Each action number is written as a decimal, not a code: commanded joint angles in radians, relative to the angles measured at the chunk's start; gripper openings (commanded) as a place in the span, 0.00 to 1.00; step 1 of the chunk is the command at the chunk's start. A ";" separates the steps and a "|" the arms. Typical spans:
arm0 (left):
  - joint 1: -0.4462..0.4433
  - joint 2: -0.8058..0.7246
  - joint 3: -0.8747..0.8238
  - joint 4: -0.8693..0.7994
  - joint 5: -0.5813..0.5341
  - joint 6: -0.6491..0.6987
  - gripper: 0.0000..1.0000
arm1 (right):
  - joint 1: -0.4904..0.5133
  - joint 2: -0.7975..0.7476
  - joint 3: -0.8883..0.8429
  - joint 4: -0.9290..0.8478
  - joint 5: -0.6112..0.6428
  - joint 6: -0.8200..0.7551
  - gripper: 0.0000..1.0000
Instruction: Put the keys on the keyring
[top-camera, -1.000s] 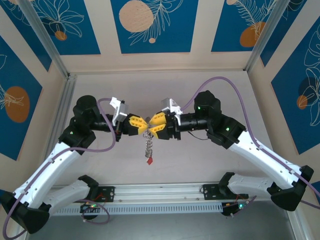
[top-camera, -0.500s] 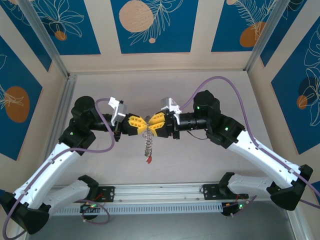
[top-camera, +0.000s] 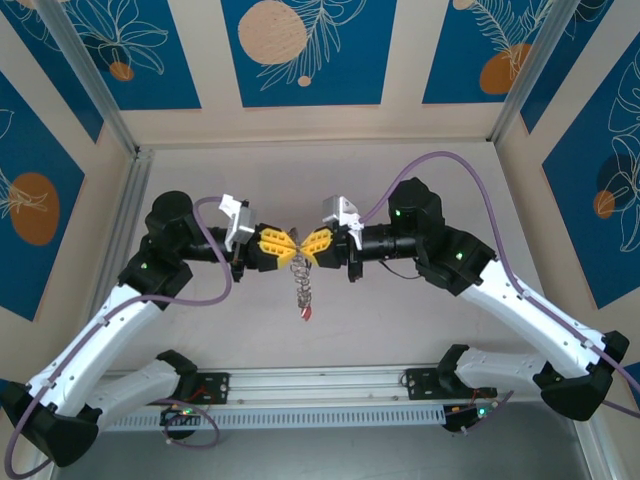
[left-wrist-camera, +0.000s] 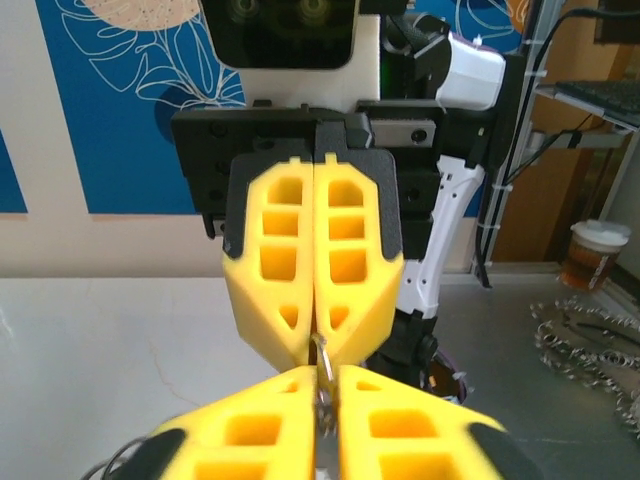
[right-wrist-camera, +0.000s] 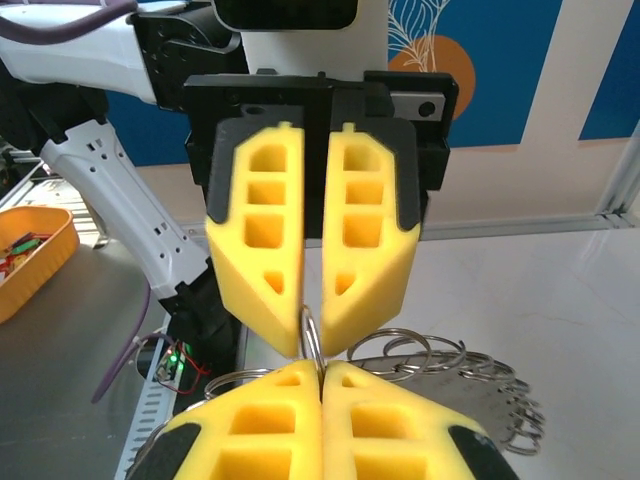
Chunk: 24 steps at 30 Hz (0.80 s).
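Left wrist, right hand pinching keys (tightly)

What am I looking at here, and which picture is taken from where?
Two robot arms are bolted to a table. The overhead picture looks down on both: left arm, right arm. The other two come from cameras on each wrist, each facing the other arm's yellow jaws. Between them hangs a bunch of keys, silvery with a red piece at its lower end. The right jaws are shut on its top ring. The left jaws stand a crack apart around that ring; whether they grip it I cannot tell.
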 joint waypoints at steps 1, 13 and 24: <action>0.005 -0.013 0.043 -0.064 -0.041 0.050 0.24 | -0.012 -0.019 0.051 -0.041 0.015 -0.035 0.00; 0.000 0.055 0.266 -0.502 -0.284 0.273 0.39 | 0.028 0.055 0.204 -0.293 0.267 -0.196 0.00; -0.056 0.145 0.340 -0.539 -0.335 0.310 0.40 | 0.125 0.144 0.312 -0.408 0.474 -0.301 0.00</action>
